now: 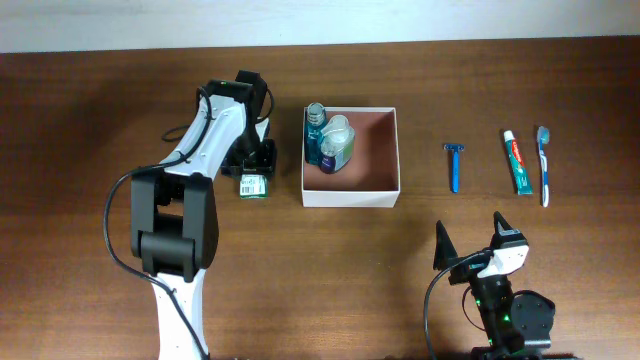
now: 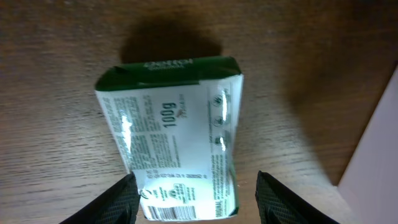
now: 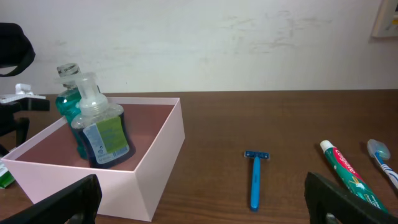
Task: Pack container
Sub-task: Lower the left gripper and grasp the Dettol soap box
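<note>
Left gripper (image 2: 196, 186) is straddling soap packet (image 2: 171, 130), partly open, gripping nothing; packet is lying skewed, risking twisting out on closing.

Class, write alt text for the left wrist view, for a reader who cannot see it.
A green-and-white packet lies on the brown wooden table, its near end between the left gripper's open dark fingertips. The container's white wall shows at the lower right.

Robotics lab: left arm (image 1: 190, 170) and right arm (image 1: 505, 290) at a wooden table (image 1: 90, 90), plain white wall (image 3: 249, 43) behind.
</note>
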Robot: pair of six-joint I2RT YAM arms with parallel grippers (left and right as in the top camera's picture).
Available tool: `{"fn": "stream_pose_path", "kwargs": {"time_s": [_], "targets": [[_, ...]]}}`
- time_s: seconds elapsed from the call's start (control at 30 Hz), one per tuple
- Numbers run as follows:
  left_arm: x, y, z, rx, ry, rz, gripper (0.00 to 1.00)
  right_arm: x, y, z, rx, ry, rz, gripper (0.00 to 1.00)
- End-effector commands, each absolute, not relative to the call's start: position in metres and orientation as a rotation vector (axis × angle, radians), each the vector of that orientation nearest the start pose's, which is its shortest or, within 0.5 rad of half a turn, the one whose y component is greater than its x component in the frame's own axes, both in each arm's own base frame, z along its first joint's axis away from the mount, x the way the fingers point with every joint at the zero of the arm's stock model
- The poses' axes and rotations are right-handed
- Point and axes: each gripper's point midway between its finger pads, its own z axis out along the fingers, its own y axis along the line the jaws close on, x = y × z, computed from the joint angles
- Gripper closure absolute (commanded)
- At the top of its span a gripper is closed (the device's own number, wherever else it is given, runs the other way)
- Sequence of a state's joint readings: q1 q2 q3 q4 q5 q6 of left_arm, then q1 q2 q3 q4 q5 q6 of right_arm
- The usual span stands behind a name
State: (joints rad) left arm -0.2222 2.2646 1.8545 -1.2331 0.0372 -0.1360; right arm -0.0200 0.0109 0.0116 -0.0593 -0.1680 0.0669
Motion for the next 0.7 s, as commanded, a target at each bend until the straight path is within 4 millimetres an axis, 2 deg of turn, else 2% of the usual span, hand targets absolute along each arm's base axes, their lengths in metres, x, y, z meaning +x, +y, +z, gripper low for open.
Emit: {"fn": "stream_pose_path", "kwargs": {"time_s": [0.0, 0.27, 0.67], "targets": [[0.409, -0.086, 0.029, 0.095, 3.208, 0.053, 0.39, 0.244, 0.024, 0.16, -0.067, 1.632, 0.172, 0.01], [0.412, -0.071, 0.029, 0.022, 3.209, 0.055, 0.38, 0.244, 0.024, 0.16, -0.067, 1.632, 0.172, 0.01], [0.417, -0.076, 0.026, 0.02, 3.195, 0.013, 0.39, 0.244, 0.024, 0.16, -0.067, 1.632, 0.172, 0.01]]}}
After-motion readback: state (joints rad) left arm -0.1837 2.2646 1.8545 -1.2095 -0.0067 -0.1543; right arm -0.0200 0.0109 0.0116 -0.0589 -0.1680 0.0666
